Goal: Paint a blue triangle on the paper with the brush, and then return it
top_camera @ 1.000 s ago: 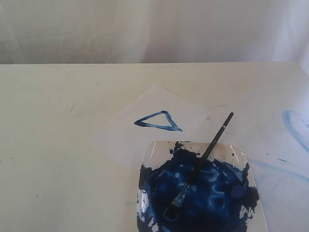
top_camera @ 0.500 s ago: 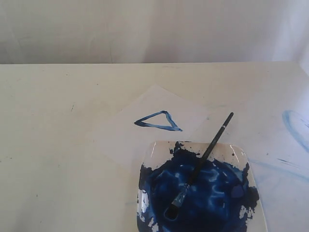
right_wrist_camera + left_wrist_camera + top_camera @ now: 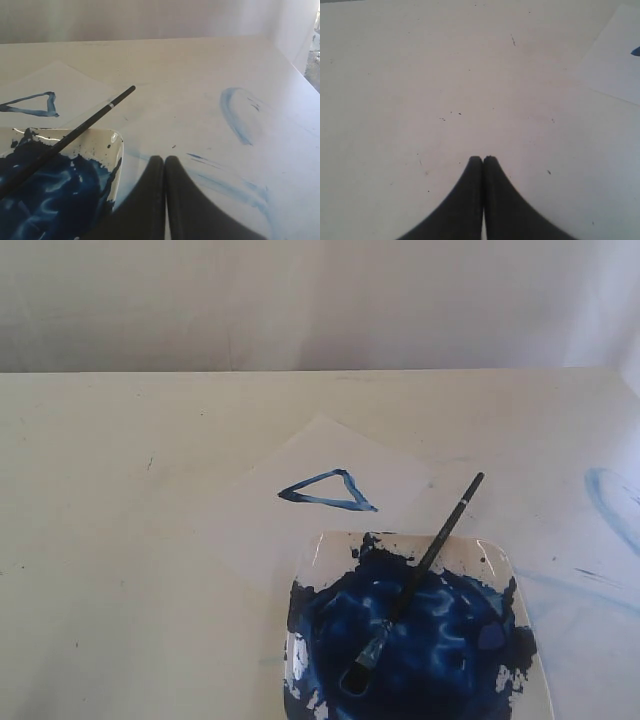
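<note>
Brush (image 3: 420, 575) lies in paint dish (image 3: 495, 558), bristles in paint, handle angled up toward paper (image 3: 260, 530). Blue triangle (image 3: 328, 491) complete. Right gripper (image 3: 165, 159) nearer, pinched closed, empty; left gripper (image 3: 483, 159) likewise.

The left gripper (image 3: 483, 159) is pressed closed over the table (image 3: 420, 75). The paper (image 3: 615, 65) lies nearby.

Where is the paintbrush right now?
In the exterior view, the brush lies in the paint dish at lower right, bristles in the blue paint, handle pointing past the rim toward the paper.
</note>
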`<state>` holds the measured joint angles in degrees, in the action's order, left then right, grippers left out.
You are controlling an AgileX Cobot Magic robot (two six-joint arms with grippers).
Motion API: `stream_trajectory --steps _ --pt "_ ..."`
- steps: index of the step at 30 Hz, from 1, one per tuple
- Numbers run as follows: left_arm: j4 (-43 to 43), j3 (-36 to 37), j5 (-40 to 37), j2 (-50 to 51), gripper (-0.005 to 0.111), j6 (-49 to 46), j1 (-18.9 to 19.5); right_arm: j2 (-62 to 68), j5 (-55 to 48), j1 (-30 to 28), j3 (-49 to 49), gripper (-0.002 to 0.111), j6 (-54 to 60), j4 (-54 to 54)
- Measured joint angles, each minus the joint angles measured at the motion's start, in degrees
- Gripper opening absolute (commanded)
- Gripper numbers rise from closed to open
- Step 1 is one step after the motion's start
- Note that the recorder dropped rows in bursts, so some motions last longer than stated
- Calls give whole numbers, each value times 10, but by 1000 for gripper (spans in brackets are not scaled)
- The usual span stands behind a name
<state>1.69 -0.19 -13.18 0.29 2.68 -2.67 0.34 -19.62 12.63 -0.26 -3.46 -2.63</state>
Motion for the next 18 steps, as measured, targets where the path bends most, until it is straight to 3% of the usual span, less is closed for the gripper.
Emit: stream_trajectory --steps 11,18 --pt "-58 0 0 0 0 122 0 0 0 0 0 0 0 0" --pt "-48 0 0 0 0 78 0 0 0 0 0 0 0 0"
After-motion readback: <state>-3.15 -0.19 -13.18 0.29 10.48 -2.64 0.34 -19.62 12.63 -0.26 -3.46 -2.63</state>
